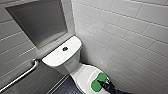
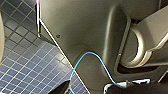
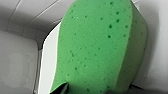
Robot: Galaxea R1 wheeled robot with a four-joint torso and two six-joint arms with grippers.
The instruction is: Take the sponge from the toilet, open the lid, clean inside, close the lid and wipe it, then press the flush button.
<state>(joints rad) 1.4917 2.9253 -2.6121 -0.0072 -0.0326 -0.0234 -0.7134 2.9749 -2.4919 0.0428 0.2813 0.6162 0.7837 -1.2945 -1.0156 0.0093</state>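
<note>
Right claw (image 1: 104,83) open at sponge (image 1: 96,85); closed lid (image 1: 82,73) lay just beneath claw. Pickup step, I judged: lift straight, grip firm, avoid dragging pad across lid.

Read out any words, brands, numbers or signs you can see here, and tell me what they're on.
None: there is no readable text anywhere. The toilet, its flush button, the lid, the sponge and the wall tiles all look blank.
</note>
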